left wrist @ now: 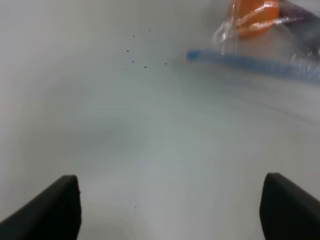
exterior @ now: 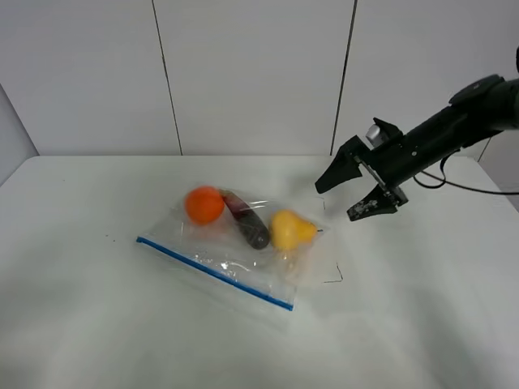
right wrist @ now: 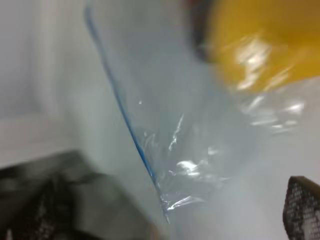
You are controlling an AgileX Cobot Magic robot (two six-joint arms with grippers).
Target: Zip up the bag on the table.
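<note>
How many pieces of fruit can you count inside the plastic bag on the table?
3. In the bag: an orange fruit at the left end, a dark purple fruit in the middle, and a yellow fruit at the right end. No others show through the clear plastic.

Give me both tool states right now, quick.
Left tool: open, empty, over bare table, short of the bag.
Right tool: open, holding nothing, beside the bag's yellow-fruit end.

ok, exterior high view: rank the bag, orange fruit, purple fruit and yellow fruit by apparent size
1. Clear plastic zip bag with blue seal strip, by far largest.
2. Yellow pear-shaped fruit, round orange fruit and elongated dark purple fruit look too alike to rank.
</note>
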